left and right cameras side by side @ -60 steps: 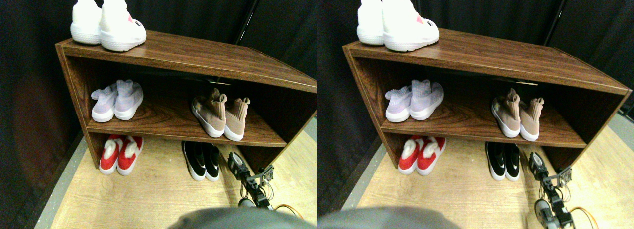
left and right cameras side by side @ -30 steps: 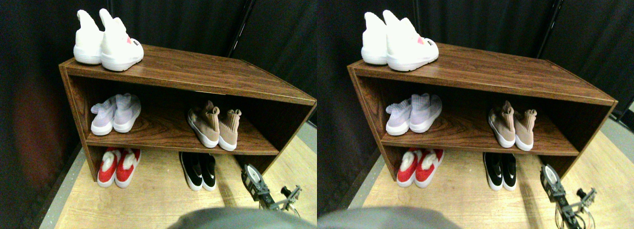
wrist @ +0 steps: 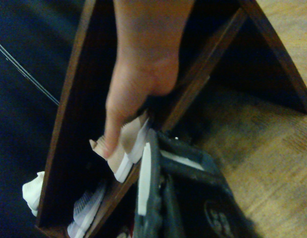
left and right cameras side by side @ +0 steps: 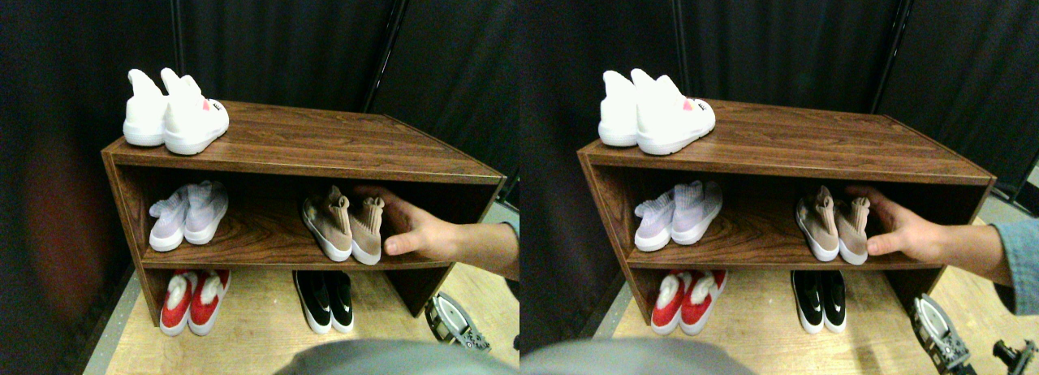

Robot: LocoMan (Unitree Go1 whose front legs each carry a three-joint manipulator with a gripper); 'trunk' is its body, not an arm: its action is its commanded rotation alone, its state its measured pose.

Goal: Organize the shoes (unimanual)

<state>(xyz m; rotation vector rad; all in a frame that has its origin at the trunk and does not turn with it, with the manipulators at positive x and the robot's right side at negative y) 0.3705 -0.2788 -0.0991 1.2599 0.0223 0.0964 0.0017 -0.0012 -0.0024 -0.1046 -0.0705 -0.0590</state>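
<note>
The right claw (left and right cameras side by side: 454,322) is seen low on the wooden floor (left and right cameras side by side: 260,334), at the foot of the shelf unit (left and right cameras side by side: 308,140), near its right side panel. Whether its jaws are apart or together cannot be told from these pictures, and nothing is seen gripped in them. In the wrist view the dark frame of the claw (wrist: 158,198) is shown close in front of the shelf edge.

Above the claw, a person's hand (left and right cameras side by side: 422,229) is reached into the middle shelf from the right. The hand (wrist: 138,84) is laid against the tan-beige shoes (left and right cameras side by side: 345,222), with the thumb touching the white sole of the nearer shoe. This pair (wrist: 126,148) is placed on the middle shelf, heels toward the front, up and to the left of the claw.

On the floor beside the claw, to its left and under the shelf, the black slip-ons (left and right cameras side by side: 326,298) are set side by side. Farther left on the floor a red pair (left and right cameras side by side: 188,298) is found. Well apart from the claw, on the left end of the middle shelf, a pale lilac pair (left and right cameras side by side: 188,214) is seen, and a white pair (left and right cameras side by side: 172,111) is placed on the top board above it. Dark curtains (left and right cameras side by side: 284,42) are hung behind the unit.
</note>
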